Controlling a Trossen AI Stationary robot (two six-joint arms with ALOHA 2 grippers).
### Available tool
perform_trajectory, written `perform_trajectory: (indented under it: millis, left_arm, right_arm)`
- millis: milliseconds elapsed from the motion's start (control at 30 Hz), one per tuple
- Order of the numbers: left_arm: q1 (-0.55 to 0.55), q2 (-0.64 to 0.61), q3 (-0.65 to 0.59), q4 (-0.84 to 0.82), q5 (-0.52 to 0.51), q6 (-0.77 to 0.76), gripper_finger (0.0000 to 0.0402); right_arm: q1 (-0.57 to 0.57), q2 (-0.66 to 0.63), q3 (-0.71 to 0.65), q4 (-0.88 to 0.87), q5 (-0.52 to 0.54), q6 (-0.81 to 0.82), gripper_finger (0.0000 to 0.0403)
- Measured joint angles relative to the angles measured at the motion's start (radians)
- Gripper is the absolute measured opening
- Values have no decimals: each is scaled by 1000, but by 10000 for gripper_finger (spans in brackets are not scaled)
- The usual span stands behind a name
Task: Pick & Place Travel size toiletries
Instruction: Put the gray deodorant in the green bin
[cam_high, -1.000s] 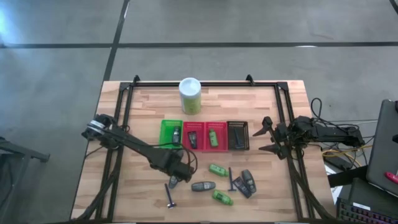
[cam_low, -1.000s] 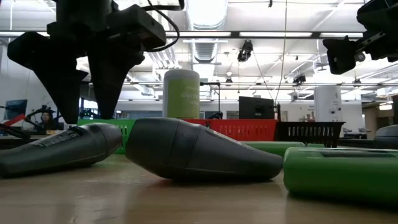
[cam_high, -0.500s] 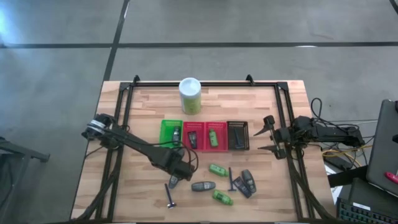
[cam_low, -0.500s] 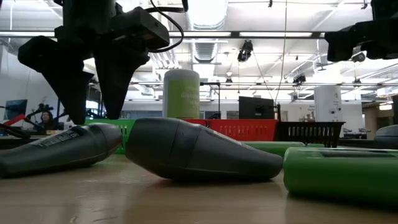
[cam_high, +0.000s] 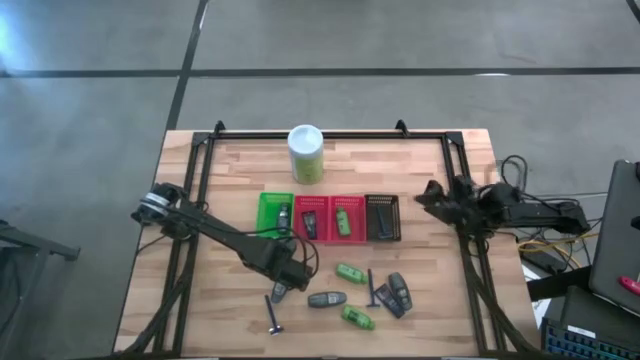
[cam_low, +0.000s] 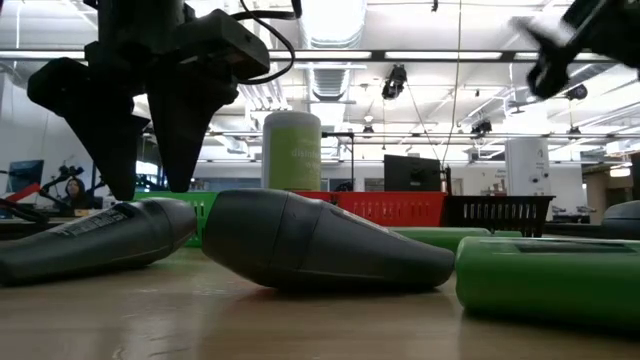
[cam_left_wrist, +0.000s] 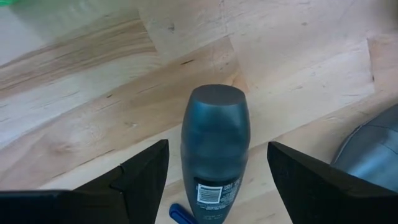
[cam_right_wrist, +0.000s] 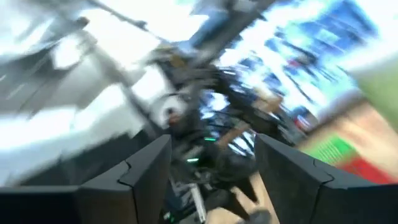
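Note:
My left gripper (cam_high: 279, 283) (cam_left_wrist: 217, 147) is open and points down over a dark grey oval bottle (cam_high: 278, 292) (cam_left_wrist: 214, 115) that lies flat on the table. One finger stands on each side of the bottle without touching it. More toiletries lie near the near edge: another grey bottle (cam_high: 325, 299), two green bottles (cam_high: 350, 272) (cam_high: 357, 318), two blue sticks (cam_high: 273, 318) (cam_high: 371, 290) and dark packets (cam_high: 397, 295). My right gripper (cam_high: 428, 194) (cam_right_wrist: 211, 143) is open in the air by the table's right side, far from them.
A row of mesh baskets sits mid-table: green (cam_high: 268, 205), two red (cam_high: 312, 203) (cam_high: 348, 203) and black (cam_high: 382, 217). The first three each hold an item. A tall white-and-green canister (cam_high: 305, 153) stands behind them. A black frame rail (cam_high: 458, 180) runs along the right side.
My right gripper has risen and swung toward the table's far edge, tipping upward so that its wrist view now looks blurred into the room. My left gripper has stayed over the grey bottle. No toiletry has moved.

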Motion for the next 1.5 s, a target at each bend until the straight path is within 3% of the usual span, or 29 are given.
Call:
perform_trajectory:
  millis: [167, 267, 400, 500, 567, 633, 733, 867, 1033, 1167, 1333, 1500]
  left_arm:
    - [0, 0, -2, -4, 0, 1, 278]
    - [0, 0, -2, -4, 0, 2, 278]
    - [0, 0, -2, -4, 2, 9, 278]
    - [0, -2, -2, -5, 3, 22, 278]
    - [1, -2, -2, -7, 3, 37, 278]
    - [5, -3, -2, -16, 4, 61, 278]
    - [15, -3, -2, -72, 9, 85, 278]
    - [26, -9, -5, -171, 17, 178, 278]
    - [28, -48, -42, -181, -17, 324, 278]
    - [23, -165, -141, -177, -96, 368, 278]
    - [38, -382, -305, 19, -156, 402, 278]
    - [41, -591, -438, 217, -224, 429, 278]
  right_arm:
    - [0, 120, 19, 64, 210, 430, 225]
    - [0, 167, 46, 78, 250, 448, 233]
    - [7, 214, 92, 74, 209, 434, 245]
    - [10, 262, 132, 60, 0, 507, 249]
    - [12, 311, 196, -128, -61, 607, 251]
    - [26, 387, 308, -482, -65, 617, 250]
    - [60, 533, 489, -982, -1, 608, 244]
    - [110, 699, 677, -1339, 83, 618, 249]
    - [236, 908, 713, -1265, 35, 755, 274]
    - [379, 1076, 787, -1252, 45, 887, 298]
    - [494, 1215, 932, -1313, 118, 1001, 323]
    - [525, 1353, 977, -1318, 111, 957, 343]
